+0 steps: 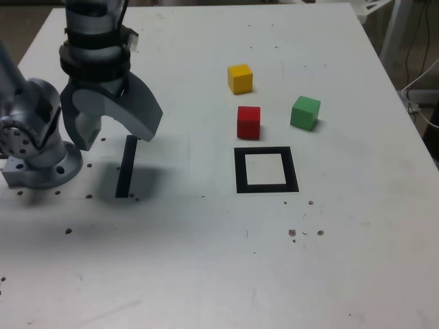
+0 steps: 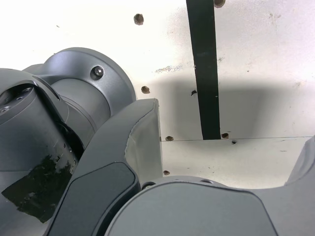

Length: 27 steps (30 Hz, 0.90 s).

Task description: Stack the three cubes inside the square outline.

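On the white table the yellow cube [image 1: 240,78] sits farthest back, the red cube [image 1: 248,122] in front of it, and the green cube [image 1: 305,112] toward the exterior view's right. The black square outline [image 1: 266,170] lies just in front of the red cube, its white centre bare. My gripper [image 1: 116,133] hangs open over the exterior view's left side, well away from the cubes, with nothing between its jaws. The wrist view shows one grey finger [image 2: 140,142] and the arm's base, no cube.
A straight black strip [image 1: 126,166] [image 2: 205,73] lies under the gripper. The arm's grey base [image 1: 34,147] stands at the exterior view's left edge. Small screw holes dot the table. A white frame and cables [image 1: 411,48] stand beyond the table at the back right.
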Available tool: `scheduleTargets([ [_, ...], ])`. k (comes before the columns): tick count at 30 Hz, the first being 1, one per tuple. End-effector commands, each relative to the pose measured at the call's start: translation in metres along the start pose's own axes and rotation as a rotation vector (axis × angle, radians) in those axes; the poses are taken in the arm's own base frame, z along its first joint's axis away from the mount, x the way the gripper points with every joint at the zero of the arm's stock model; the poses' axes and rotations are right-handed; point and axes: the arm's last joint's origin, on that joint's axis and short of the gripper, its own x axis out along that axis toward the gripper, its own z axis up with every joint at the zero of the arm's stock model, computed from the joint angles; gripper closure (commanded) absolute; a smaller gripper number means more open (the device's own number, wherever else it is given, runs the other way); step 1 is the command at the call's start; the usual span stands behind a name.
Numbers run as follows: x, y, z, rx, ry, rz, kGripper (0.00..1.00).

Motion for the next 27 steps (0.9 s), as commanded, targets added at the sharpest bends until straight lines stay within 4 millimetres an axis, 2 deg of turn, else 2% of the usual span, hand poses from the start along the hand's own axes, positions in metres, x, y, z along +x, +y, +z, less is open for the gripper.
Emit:
scheduleTargets([
  [1, -0.001, 0.000, -0.002, -0.001, -0.006, 0.002, 0.01],
  [16, -0.004, 0.001, 0.002, -0.017, -0.010, 0.017, 0.00],
  [20, -0.010, 0.002, 0.013, -0.025, -0.020, 0.029, 0.01],
  [27, -0.032, 0.008, 0.047, -0.052, -0.054, 0.081, 0.01],
])
